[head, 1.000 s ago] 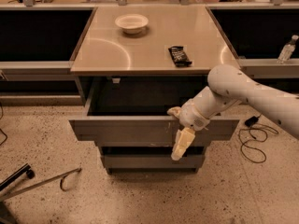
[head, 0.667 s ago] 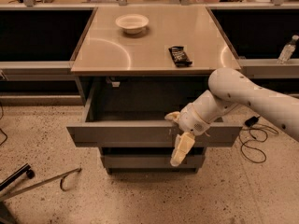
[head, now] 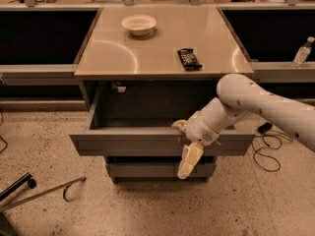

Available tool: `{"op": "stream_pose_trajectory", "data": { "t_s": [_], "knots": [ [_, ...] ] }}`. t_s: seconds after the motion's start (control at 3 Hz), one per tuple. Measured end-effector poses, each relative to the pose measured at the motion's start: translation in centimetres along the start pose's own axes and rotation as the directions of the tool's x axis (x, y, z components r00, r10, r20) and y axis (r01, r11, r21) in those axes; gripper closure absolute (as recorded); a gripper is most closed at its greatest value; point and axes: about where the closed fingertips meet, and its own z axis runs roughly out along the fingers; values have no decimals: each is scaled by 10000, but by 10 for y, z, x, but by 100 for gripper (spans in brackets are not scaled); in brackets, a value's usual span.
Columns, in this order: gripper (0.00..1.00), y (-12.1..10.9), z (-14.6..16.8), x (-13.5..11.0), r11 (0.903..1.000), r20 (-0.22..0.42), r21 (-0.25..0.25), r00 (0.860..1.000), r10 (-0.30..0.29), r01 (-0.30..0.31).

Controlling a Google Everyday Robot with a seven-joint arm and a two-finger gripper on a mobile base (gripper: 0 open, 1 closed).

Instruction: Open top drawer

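The gripper (head: 186,142), at the front panel of the top drawer (head: 128,142), covered part of it. The arm (head: 256,102) ran off the right edge. A lower drawer (head: 147,169) sat mostly hidden beneath.

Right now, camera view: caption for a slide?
Gripper at the front of the open top drawer, right of centre; bowl on the tabletop.

Smooth white arm (head: 266,102) (small dark screw dots), thick rounded links, cream end effector (head: 184,147) at the drawer (head: 123,142) front.
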Motion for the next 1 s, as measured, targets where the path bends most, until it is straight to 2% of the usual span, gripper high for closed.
{"op": "stream_pose_trajectory", "data": {
  "t_s": [0.33,0.67,1.0],
  "knots": [
    [0,27,5,-6,9998,416,-207,9991,-1,10],
    [0,28,3,-8,9998,416,-207,9991,-1,10],
    [0,51,8,-10,9988,643,-435,9977,231,-204]
  ]
}}
